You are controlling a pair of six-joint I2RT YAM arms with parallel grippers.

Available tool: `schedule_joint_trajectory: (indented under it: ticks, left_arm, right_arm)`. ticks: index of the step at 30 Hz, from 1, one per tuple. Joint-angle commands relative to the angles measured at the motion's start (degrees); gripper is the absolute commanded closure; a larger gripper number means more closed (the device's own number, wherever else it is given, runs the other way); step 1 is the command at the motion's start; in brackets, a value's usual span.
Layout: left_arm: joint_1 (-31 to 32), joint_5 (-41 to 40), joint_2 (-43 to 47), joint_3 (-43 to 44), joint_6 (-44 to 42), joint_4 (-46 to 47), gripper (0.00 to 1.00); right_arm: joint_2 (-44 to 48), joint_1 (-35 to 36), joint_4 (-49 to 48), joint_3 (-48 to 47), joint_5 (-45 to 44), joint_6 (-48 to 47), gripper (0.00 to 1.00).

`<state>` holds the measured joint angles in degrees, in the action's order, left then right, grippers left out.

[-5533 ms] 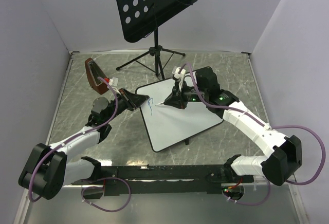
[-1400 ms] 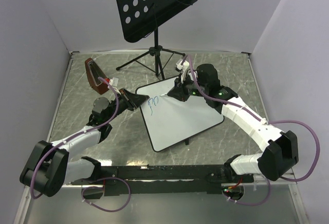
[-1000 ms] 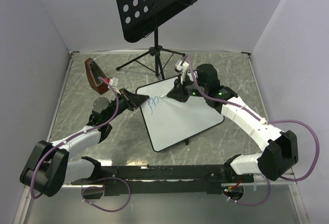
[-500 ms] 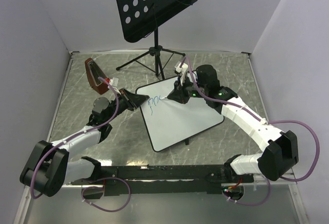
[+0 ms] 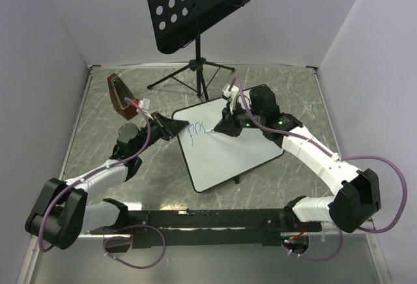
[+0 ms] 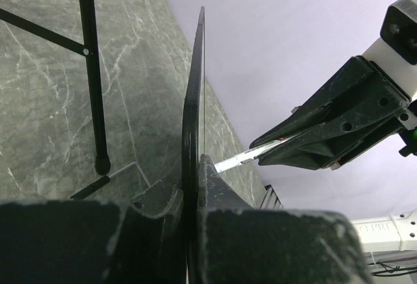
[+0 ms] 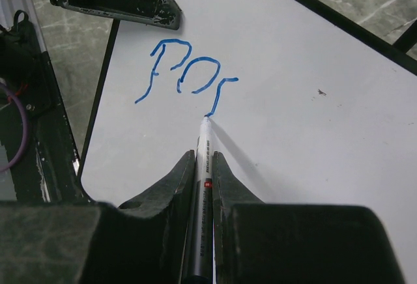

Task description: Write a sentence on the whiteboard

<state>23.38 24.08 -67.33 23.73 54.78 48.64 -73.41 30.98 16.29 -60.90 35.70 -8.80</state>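
Observation:
The whiteboard (image 5: 228, 150) lies tilted in the middle of the table, white with a thin black rim. My left gripper (image 5: 174, 126) is shut on its left edge; in the left wrist view the board's rim (image 6: 193, 95) runs edge-on between the jaws. My right gripper (image 5: 218, 126) is shut on a white marker (image 7: 202, 167), its tip touching the board (image 7: 313, 141). Blue letters of the sentence (image 7: 186, 75) read roughly "Pos" near the board's upper left corner, also seen from above (image 5: 194, 129).
A black perforated music stand (image 5: 195, 4) on a tripod (image 5: 199, 75) stands behind the board. A brown and red object (image 5: 120, 95) lies at the left. Grey walls close the table on three sides.
The right gripper has moved the marker rightward along the board's top left. The blue writing has grown from one stroke to about three letters. The left arm has held still.

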Motion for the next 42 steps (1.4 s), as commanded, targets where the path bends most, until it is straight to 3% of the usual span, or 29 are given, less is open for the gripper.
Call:
schedule_joint_trajectory:
  ticks: [1, 19, 42]
  left_arm:
    - [0.4, 1.3, 0.6, 1.5, -1.6, 7.5, 0.99]
    - [0.4, 1.5, 1.0, 1.3, -1.6, 7.4, 0.99]
    - [0.4, 1.6, 0.8, 1.0, -1.4, 8.0, 0.99]
  right_arm:
    - [-0.3, 0.9, -0.5, -0.2, 1.8, 0.6, 1.0]
    - [0.9, -3.9, -5.6, -4.0, 1.2, 4.0, 1.0]
    - [-4.6, -3.8, -6.5, -6.5, -2.1, 5.8, 1.0]
